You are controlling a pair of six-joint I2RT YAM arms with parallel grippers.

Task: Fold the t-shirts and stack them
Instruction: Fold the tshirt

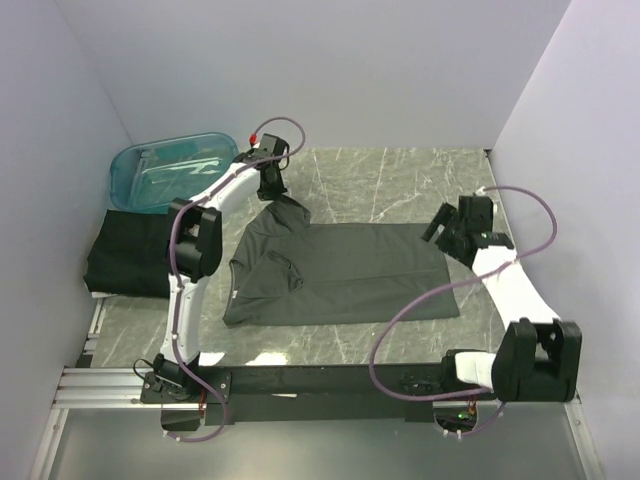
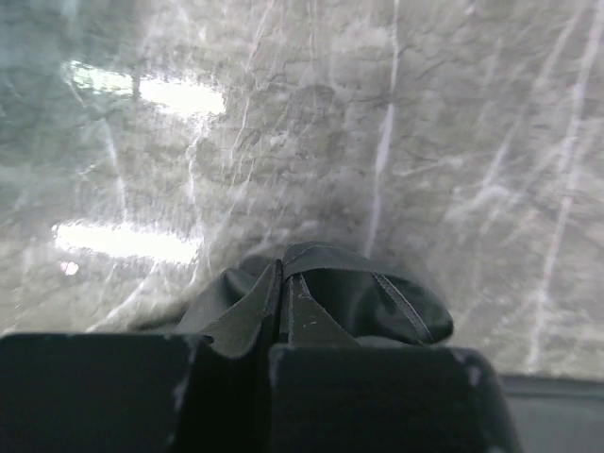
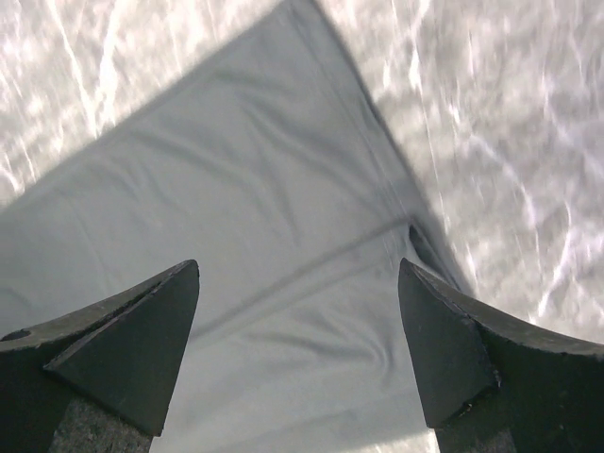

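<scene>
Centre of the top view: one dark t-shirt [image 1: 340, 275] lies flat on the marble table [image 1: 400, 175], collar toward frame left, hem toward frame right, not yet folded through. Left gripper [image 1: 272, 188] at its upper-left corner, jaws pinched together on a bunch of the fabric, likely a sleeve. Right gripper [image 1: 447, 232] hovers over the hem end at frame right, jaws wide apart, holding nothing. Far left: one dark folded pile [image 1: 130, 255], judged finished shirts; how many in it, cannot tell. One teal tub [image 1: 118, 172], upper left. Left to do, by my reading: fold this shirt, stack it on the pile
</scene>
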